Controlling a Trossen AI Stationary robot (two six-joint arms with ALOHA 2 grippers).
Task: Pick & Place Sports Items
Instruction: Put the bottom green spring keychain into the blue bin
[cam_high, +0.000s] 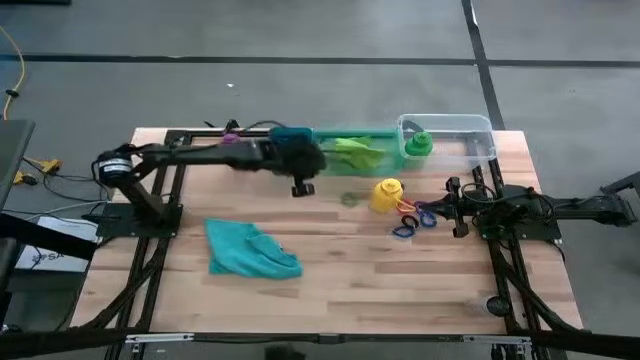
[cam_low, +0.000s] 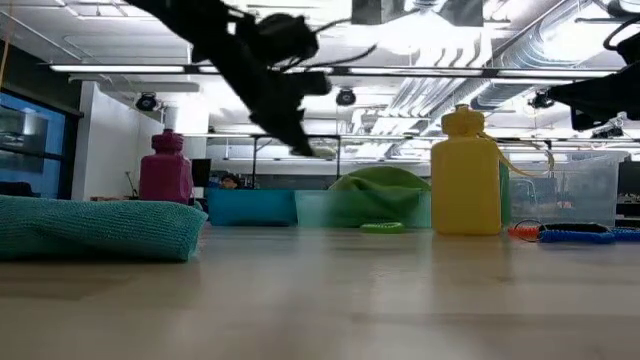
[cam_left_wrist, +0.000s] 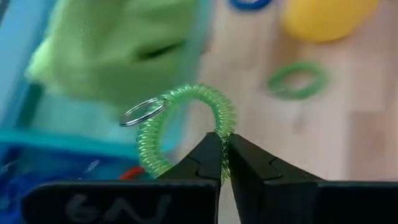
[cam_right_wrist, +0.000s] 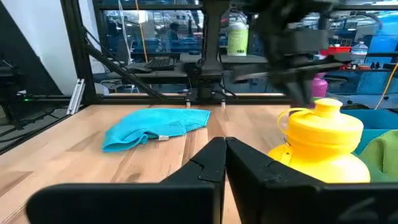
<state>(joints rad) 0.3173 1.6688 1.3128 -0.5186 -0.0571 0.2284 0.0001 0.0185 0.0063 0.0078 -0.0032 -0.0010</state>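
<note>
My left gripper (cam_high: 301, 186) hangs above the table near the green bin (cam_high: 392, 141) and is shut on a light-green coiled ring (cam_left_wrist: 186, 121) that carries a metal key ring (cam_left_wrist: 142, 112). A lime-green cloth (cam_high: 357, 151) lies in the green bin. A green bottle (cam_high: 417, 145) stands in the clear bin (cam_high: 470, 128). A yellow bottle (cam_high: 387, 193) stands upright on the table, a second green ring (cam_high: 349, 199) lies beside it, and blue and red rings (cam_high: 415, 220) lie near my right gripper (cam_high: 458, 208), which is shut and empty. A teal cloth (cam_high: 250, 250) lies flat at the near left. A purple bottle (cam_low: 166, 170) stands at the far left. My left gripper pinches one side of the coiled ring's loop (cam_left_wrist: 224, 127) between its two fingertips. The ring stands out beyond the fingertips, lifted clear of the table, with the metal key ring on its far side.
A blue bin (cam_low: 250, 207) stands left of the green bin, under my left arm. The three bins line the table's far edge. Bare wood lies along the near edge and between the teal cloth and the yellow bottle.
</note>
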